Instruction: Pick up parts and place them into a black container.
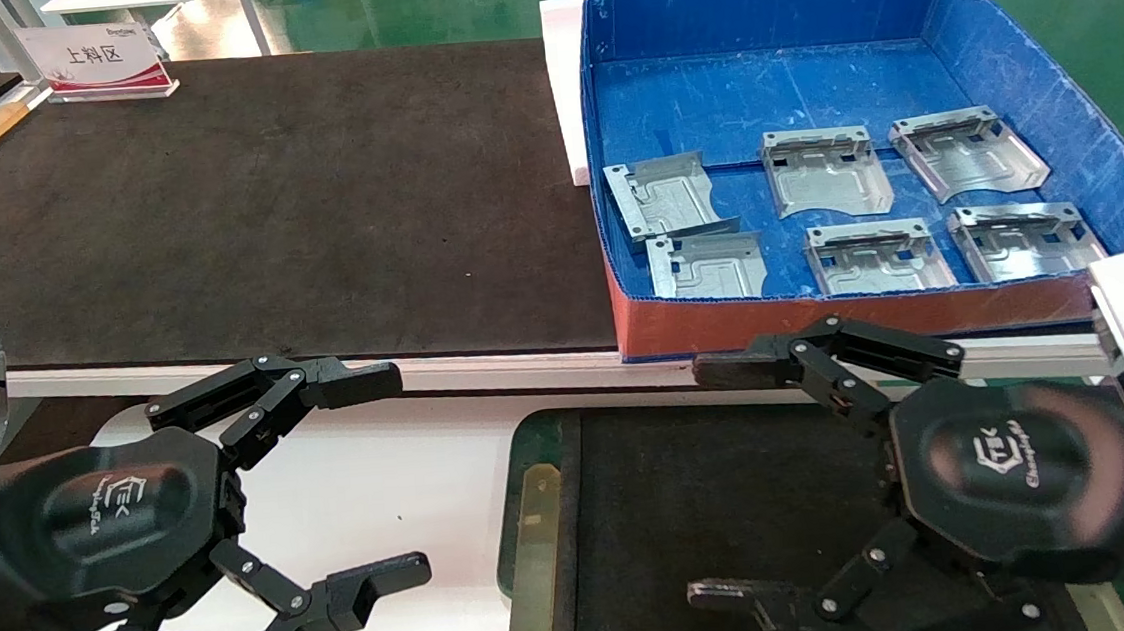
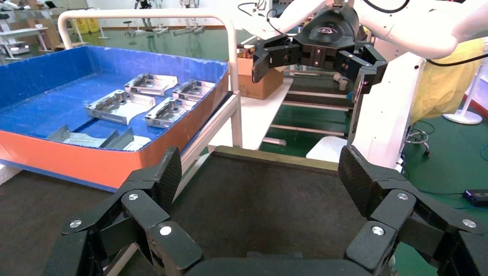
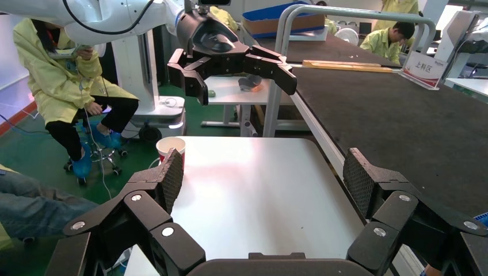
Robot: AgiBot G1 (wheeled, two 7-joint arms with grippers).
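Note:
Several silver parts (image 1: 827, 171) lie flat on the floor of the blue box; they also show in the left wrist view (image 2: 121, 106). The black container (image 1: 656, 489) sits at the near right, with a green rim and a brass strip on its left side, and its dark floor (image 2: 259, 207) holds nothing I can see. My right gripper (image 1: 716, 484) hangs open over that tray, nothing between its fingers (image 3: 262, 178). My left gripper (image 1: 389, 478) is open too, over the white table to the tray's left, also holding nothing (image 2: 262, 178).
The blue box with a red front (image 1: 823, 320) stands behind the tray on the right. A long black mat (image 1: 263, 209) runs across the back, with a sign (image 1: 101, 61) at its far left. A paper cup (image 3: 171, 146) stands at the white table's edge, and a seated person (image 3: 69, 75) is beyond it.

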